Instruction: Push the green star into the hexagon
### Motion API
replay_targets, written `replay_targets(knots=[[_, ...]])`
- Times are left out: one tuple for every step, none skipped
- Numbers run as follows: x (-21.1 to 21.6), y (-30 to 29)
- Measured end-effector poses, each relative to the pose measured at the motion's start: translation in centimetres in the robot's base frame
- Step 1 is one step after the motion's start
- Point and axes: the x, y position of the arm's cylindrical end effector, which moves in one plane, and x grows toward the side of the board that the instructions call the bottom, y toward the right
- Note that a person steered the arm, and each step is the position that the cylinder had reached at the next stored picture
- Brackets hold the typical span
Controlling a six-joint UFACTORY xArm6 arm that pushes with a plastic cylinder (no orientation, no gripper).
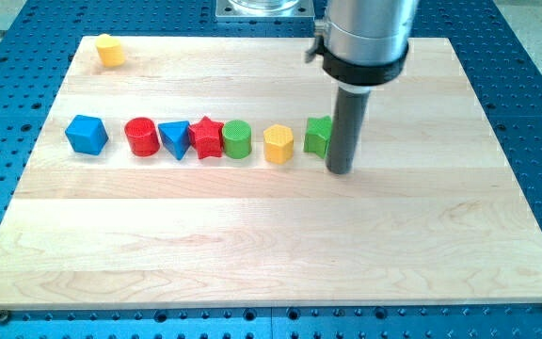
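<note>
The green star [317,136] sits right of the board's middle, partly hidden by my rod. My tip [340,171] is on the board right against the star's right side. The yellow hexagon [278,144] stands just left of the star, with a small gap between them. The three lie in a rough line across the view.
Left of the hexagon runs a row: a green cylinder [236,139], a red star [205,138], a blue triangle [174,138], a red cylinder [141,137] and a blue cube [87,134]. A yellow block [110,50] lies at the wooden board's [271,245] top left corner.
</note>
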Motion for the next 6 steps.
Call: replay_targets(knots=[[-6.4, 4.9], [-11.5, 1.8], [-9.9, 0.3], [-6.9, 0.3], [-5.9, 0.0], [-5.1, -0.2]])
